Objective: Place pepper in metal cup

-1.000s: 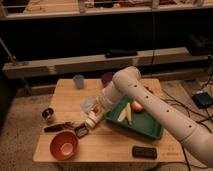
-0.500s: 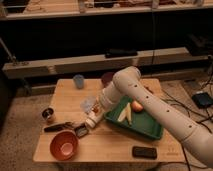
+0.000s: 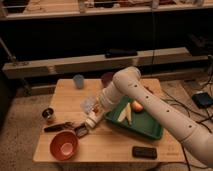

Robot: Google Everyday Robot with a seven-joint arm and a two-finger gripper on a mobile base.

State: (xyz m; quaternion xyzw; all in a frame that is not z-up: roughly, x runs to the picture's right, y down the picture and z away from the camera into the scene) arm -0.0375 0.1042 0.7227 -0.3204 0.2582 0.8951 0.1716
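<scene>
Over the last second, no visible change: arm posture and object layout match the two earlier views, so the arm reads as paused.

Gripper [image 3: 81,131] sits well above the wooden table [image 3: 67,100], just left of the green tray [image 3: 150,131] and just above-right of the orange-red bowl [image 3: 64,145]. Grip state: cannot tell.

Pepper [image 3: 57,127]: taken to be the slender dark-reddish item lying flat on the table, its right end down-left of the gripper and clear of it. Not lifted.

Metal cup [image 3: 48,114]: upright near the left table edge, just up-left of the pepper, nothing seen inside.

Judgement: the task stands at the grasp stage. Pickup is not confirmed and the transfer to the cup is not yet done. The carry should be short, leftward.
</scene>
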